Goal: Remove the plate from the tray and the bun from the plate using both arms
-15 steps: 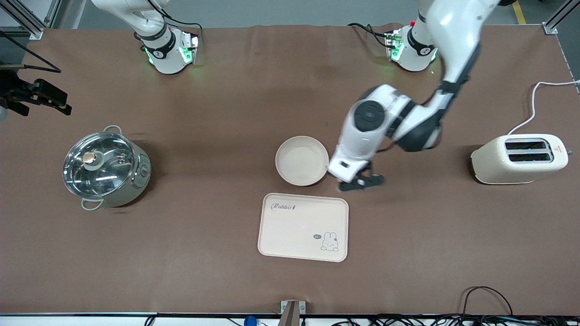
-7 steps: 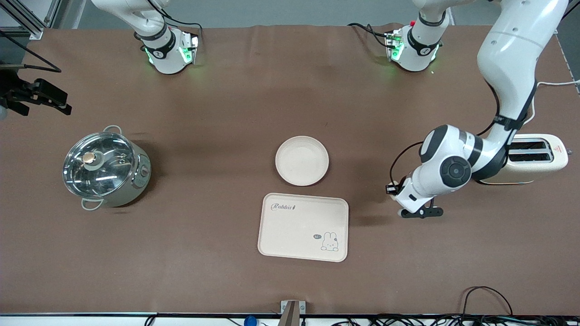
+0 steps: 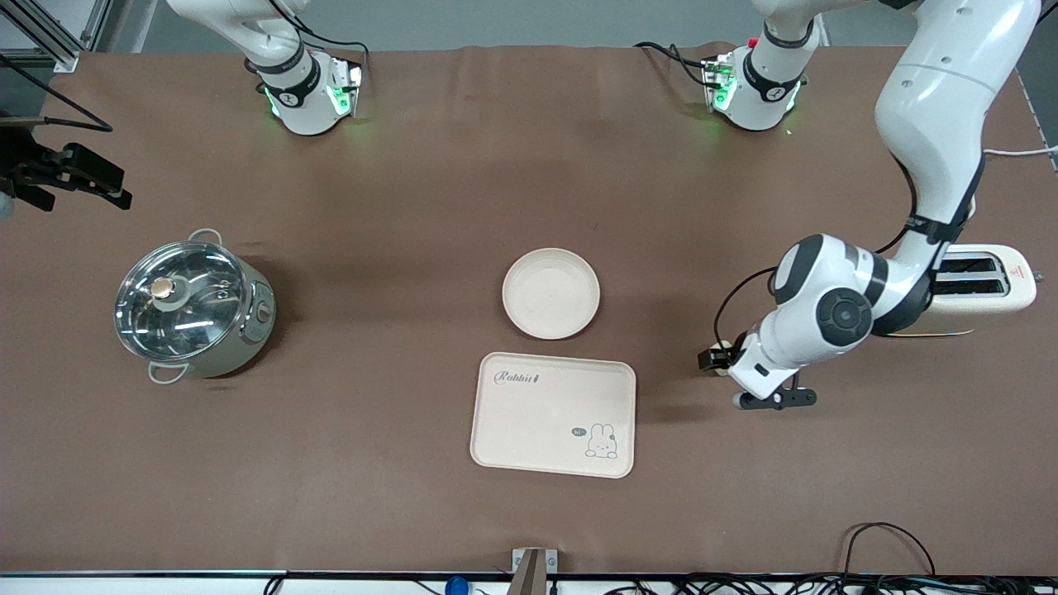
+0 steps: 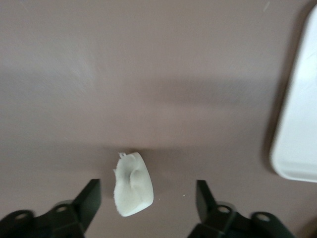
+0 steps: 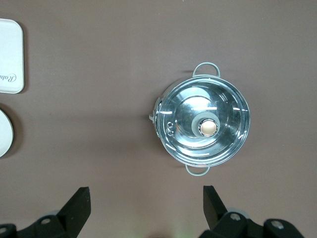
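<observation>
Now the brown surface (image 3: 413, 165) carries the tray (image 3: 552, 415), empty, and the plate (image 3: 550, 292), also empty, just beside it and farther from the front camera. The left tool (image 4: 147, 198) hangs low, fingers apart, around the bun (image 4: 132, 184) lying free between them, toward the left arm's end. I judge a straight lift is best, so no finger drags it. The right tool (image 5: 146, 210) waits high above the pot (image 5: 203, 125), fingers apart.

Even overhead light, soft shadows.
Glare streaks my pot lid (image 3: 178, 299); the bun (image 4: 132, 184) by my left gripper (image 4: 148, 204) looks blurred.
</observation>
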You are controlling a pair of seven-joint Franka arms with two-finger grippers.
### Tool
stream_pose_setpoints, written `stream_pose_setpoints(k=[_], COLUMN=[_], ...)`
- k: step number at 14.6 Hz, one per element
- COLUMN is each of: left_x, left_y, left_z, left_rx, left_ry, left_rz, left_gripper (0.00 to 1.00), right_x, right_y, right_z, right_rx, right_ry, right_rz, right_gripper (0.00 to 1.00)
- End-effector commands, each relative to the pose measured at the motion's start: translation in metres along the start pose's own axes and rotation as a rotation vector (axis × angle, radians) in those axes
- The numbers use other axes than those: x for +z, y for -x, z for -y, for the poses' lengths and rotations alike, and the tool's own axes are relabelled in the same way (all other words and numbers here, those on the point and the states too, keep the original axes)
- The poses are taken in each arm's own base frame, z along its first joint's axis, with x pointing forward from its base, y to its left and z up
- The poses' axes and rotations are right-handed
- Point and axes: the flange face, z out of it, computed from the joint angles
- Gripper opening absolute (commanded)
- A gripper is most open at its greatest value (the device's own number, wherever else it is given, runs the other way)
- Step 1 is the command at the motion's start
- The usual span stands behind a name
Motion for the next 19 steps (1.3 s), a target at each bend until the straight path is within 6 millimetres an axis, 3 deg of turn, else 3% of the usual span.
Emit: stream_pose_setpoints(k=[1,3,6,8,9,11,13,15,19], left_x=[-0.087,-0.146,-0.210,-0.261,-0.279,-0.328,-0.352,-0.362,-0.371], left_y=[0.006,0.016,0.033,0.057,0.065,0.090,0.102,0.104,0.107], left_z=[-0.011,-0.021,-0.019,-0.011,0.001,0.024,0.058,0.079,0.087], left_rx=[0.023,0.033,0.034,0.037,0.042,0.027,0.011,0.064,0.069], left_ry=[-0.048,-0.089,-0.134,-0.096,-0.112,-0.096,-0.094,-0.102,-0.109], left_rz=[-0.038,-0.039,-0.067,-0.080,-0.068,-0.075,-0.058,-0.065,-0.080], left_gripper=[1.00,1.00,1.00,1.00,1.00,1.00,1.00,1.00,1.00], right_x=[-0.001,-0.001,-0.001,-0.001,0.000,0.001,0.001,0.001,0.002], right_y=[0.003,0.002,0.003,0.003,0.003,0.004,0.003,0.003,0.005], right_z=[-0.003,-0.004,-0.005,-0.014,-0.029,-0.036,-0.036,-0.036,-0.035], right_rx=[0.014,0.017,0.020,0.037,0.063,0.077,0.077,0.077,0.074], right_ry=[-0.015,-0.015,-0.015,-0.016,-0.017,-0.017,-0.017,-0.017,-0.018], right_rz=[0.003,0.002,0.003,0.005,0.006,0.009,0.007,0.007,0.023], right_gripper=[1.00,1.00,1.00,1.00,1.00,1.00,1.00,1.00,1.00])
